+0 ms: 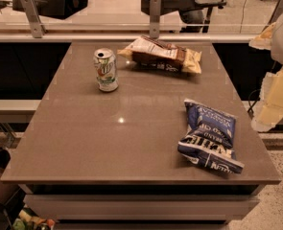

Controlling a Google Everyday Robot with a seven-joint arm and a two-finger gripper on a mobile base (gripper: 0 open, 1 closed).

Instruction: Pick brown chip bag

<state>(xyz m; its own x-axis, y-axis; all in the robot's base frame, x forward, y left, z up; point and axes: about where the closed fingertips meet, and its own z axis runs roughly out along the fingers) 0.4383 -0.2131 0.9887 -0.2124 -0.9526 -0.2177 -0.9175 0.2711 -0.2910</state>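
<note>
The brown chip bag (pixel 161 54) lies flat at the far middle of the table (pixel 117 143). It has a dark brown middle, pale yellow ends and a whitish label panel. My gripper (pixel 272 102) shows as pale yellow and white parts at the right edge of the view, beyond the table's right side. It is well to the right of the brown bag and touches nothing on the table.
A green and white soda can (pixel 106 70) stands upright left of the brown bag. A dark blue chip bag (pixel 209 135) with white lettering lies at the near right. A rail with metal posts (pixel 154 16) runs behind the table.
</note>
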